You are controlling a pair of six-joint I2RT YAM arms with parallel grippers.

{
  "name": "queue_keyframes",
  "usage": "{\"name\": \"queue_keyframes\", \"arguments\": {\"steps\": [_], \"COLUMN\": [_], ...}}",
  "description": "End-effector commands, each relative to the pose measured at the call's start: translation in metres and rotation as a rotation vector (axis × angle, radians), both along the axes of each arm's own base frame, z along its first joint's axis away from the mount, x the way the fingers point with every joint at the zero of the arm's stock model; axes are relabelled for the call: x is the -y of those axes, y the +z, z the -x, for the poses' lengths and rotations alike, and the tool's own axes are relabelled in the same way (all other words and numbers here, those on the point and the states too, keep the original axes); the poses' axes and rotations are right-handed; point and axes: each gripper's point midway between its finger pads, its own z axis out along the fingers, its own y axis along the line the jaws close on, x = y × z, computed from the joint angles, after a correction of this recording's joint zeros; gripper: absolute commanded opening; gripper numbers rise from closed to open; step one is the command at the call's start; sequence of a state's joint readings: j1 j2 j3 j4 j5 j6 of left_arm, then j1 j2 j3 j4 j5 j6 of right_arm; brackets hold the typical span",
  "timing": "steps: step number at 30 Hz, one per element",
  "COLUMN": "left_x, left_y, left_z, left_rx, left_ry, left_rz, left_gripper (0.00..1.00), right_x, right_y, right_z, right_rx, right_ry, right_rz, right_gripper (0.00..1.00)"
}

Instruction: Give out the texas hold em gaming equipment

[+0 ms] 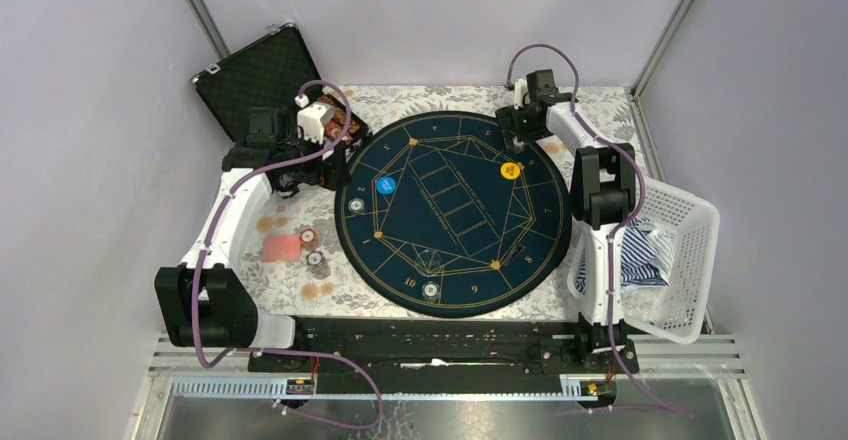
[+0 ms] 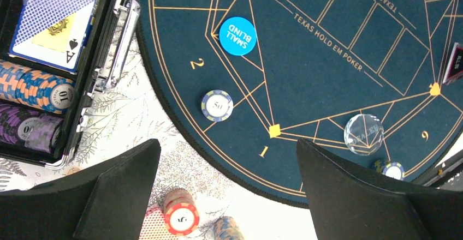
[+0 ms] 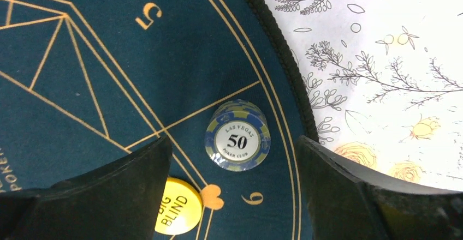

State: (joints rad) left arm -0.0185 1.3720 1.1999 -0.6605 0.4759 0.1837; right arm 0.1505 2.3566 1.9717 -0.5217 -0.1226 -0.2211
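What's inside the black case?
The black case holds a card pack showing the ace of spades, orange-blue chips and purple chips. The left arm covers part of it from above.

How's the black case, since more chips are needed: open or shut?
Open: the black case has its lid raised; chip rows and cards show inside.

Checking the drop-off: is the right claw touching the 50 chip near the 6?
Apart. The right wrist view shows bare mat between the 50 chip and each finger of the right claw.
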Motion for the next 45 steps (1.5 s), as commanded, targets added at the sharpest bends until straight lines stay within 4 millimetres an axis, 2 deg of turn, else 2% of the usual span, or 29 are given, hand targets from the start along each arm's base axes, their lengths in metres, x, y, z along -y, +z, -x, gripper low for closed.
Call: {"name": "queue_keyframes", "arguments": {"steps": [1,4,7,10,13,16,18,20,26,33,39,42,45], "left_x": [0.002,0.0,-0.018,-0.041,-0.049,-0.059,-0.067,-0.077,-0.101,-0.105,-0.099,-0.093,-0.089], "left_y": [0.009,0.004,0.004,0.004,0.0,-0.008,-0.015,-0.021,-0.042,-0.071,-0.097,-0.095,-0.08], "left_z": [0.007,0.026,0.046,0.07,0.099,0.112,0.107,0.098,0.063,0.052,0.06,0.07,0.077], "left_rx": [0.021,-0.024,-0.062,-0.083,-0.115,-0.09,-0.068,-0.063,-0.052,-0.033,-0.056,-0.063,-0.044], "left_ry": [-0.088,-0.192,-0.262,-0.327,-0.418,-0.454,-0.419,-0.381,-0.318,-0.404,-0.493,-0.56,-0.608], "left_rz": [-0.016,-0.055,-0.073,-0.118,-0.176,-0.268,-0.321,-0.35,-0.402,-0.437,-0.416,-0.392,-0.392], "left_gripper": [0.99,0.99,0.99,0.99,0.99,0.99,0.99,0.99,0.88,0.82,0.81,0.81,0.82], "right_x": [-0.015,-0.024,-0.032,-0.036,-0.039,-0.047,-0.051,-0.052,-0.045,-0.044,-0.044,-0.044,-0.043], "right_y": [0.105,0.139,0.166,0.182,0.181,0.174,0.164,0.162,0.167,0.151,0.148,0.145,0.142], "right_z": [-0.005,0.017,0.045,0.079,0.114,0.146,0.166,0.178,0.189,0.191,0.19,0.19,0.191], "right_rx": [0.173,0.192,0.206,0.209,0.188,0.146,0.108,0.109,0.175,0.152,0.145,0.138,0.131], "right_ry": [0.035,0.08,0.126,0.162,0.178,0.19,0.189,0.194,0.207,0.203,0.201,0.199,0.198], "right_rz": [-0.083,-0.142,-0.2,-0.248,-0.291,-0.366,-0.408,-0.428,-0.393,-0.392,-0.39,-0.385,-0.385], "right_gripper": [0.93,0.99,1.0,1.0,1.0,1.0,1.0,1.0,1.0,1.0,1.0,1.0,1.0]}}
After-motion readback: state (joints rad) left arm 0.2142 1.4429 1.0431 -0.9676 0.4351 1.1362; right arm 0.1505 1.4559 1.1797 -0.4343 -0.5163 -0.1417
